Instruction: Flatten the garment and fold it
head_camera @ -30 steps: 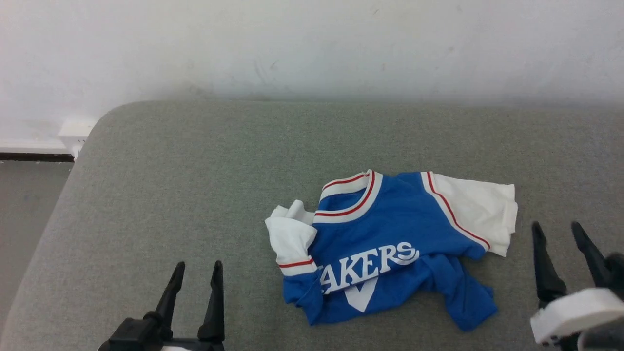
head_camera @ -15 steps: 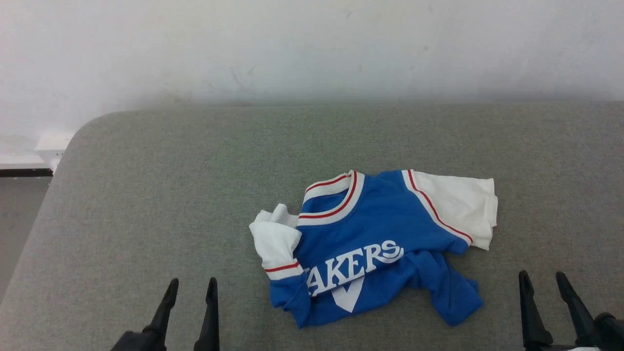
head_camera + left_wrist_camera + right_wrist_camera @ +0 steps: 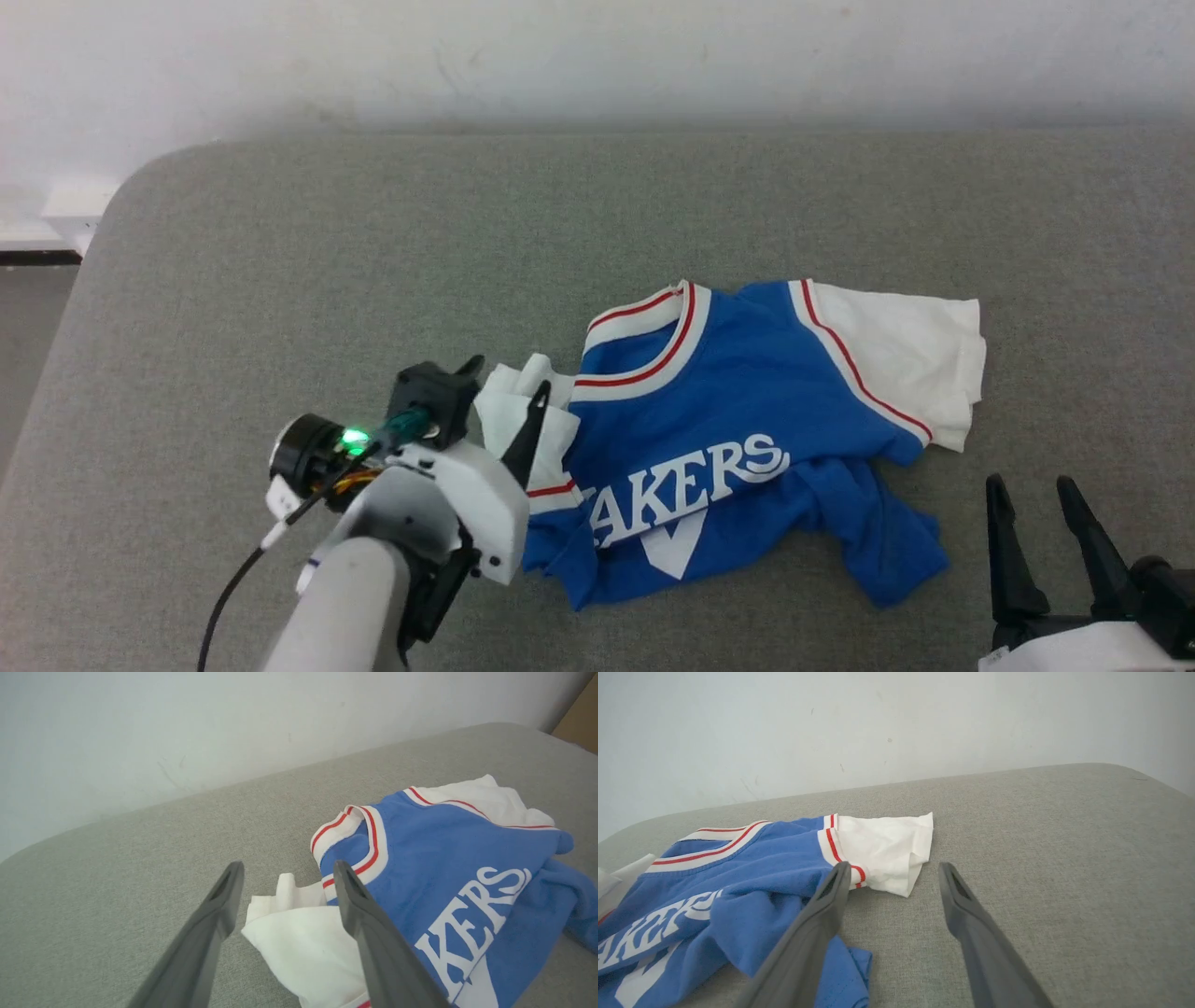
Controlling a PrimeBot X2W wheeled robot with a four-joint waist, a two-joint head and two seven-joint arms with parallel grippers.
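Lying crumpled on the grey cushion, the garment looks soft, light and limp: take it at the bunched white sleeve where your left gripper hovers, jaws apart, while your right gripper stands open nearby.

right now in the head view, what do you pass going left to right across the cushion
left gripper → striped collar → flat white sleeve → right gripper
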